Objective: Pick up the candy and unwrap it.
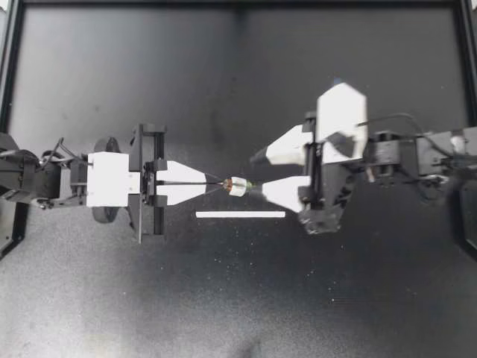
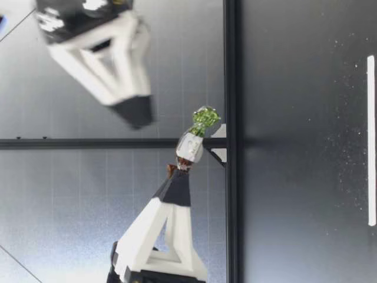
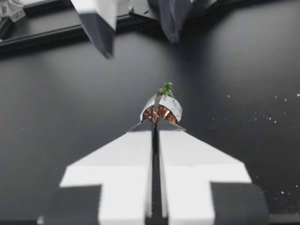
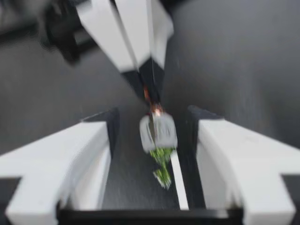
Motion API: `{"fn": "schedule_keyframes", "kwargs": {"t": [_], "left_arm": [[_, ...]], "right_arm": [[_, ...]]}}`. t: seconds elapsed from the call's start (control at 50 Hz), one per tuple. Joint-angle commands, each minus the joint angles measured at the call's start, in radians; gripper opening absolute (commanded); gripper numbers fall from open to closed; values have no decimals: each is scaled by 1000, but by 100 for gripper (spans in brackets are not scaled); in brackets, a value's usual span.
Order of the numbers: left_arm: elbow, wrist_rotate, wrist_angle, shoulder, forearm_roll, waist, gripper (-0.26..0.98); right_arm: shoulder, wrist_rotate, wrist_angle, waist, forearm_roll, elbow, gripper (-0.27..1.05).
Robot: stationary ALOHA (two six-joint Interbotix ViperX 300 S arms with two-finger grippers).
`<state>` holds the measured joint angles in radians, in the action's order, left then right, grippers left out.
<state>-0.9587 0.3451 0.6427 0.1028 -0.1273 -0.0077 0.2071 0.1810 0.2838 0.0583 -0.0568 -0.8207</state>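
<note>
My left gripper (image 1: 218, 183): fingers pinched tight on the brown twisted end of the small silver-wrapped candy (image 1: 238, 186), held off the black table (image 1: 112, 298). Thin white strip (image 1: 240, 214) lies flat nearby. My right gripper (image 1: 257, 174): fingers spread wide, flanking the candy's green end, not gripping.

My left gripper (image 1: 220, 183) has white fingers ending in black tips, and my right gripper (image 1: 258, 174) is coloured the same, white running to black. The candy (image 1: 238, 186) wears a silvery white wrapper; one twisted end is glittery green, the other coppery brown with fine pleated stripes. The table (image 1: 149, 74) is matt black, dusted with tiny white specks, and the strip (image 1: 240, 214) on it is plain white
</note>
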Motion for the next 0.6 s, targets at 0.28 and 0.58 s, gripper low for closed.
{"fn": "schedule_keyframes", "kwargs": {"t": [0.28, 0.58], "left_arm": [[18, 14, 5, 44, 29, 2, -18], [21, 12, 8, 46, 64, 2, -18]], "right_arm": [[-54, 89, 121, -12, 9, 21, 58], [-89, 101, 127, -29, 9, 38, 57]]}}
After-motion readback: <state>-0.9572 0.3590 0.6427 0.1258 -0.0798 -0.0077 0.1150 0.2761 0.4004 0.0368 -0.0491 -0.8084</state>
